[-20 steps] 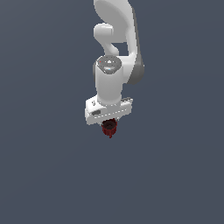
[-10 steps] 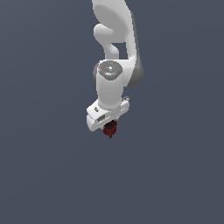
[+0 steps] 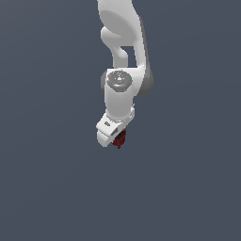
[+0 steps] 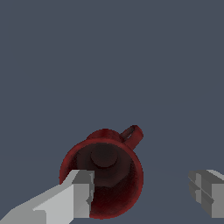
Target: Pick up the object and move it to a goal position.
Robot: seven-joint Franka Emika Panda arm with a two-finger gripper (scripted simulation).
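Pincer (image 4: 142,192) spread apart around the mug (image 4: 103,177), one finger (image 4: 81,192) at its rim, readying a grip.

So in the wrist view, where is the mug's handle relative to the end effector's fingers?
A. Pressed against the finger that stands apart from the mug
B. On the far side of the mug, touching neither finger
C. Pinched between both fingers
B: the handle sticks out from the mug rim, clear of both fingers of the end effector.
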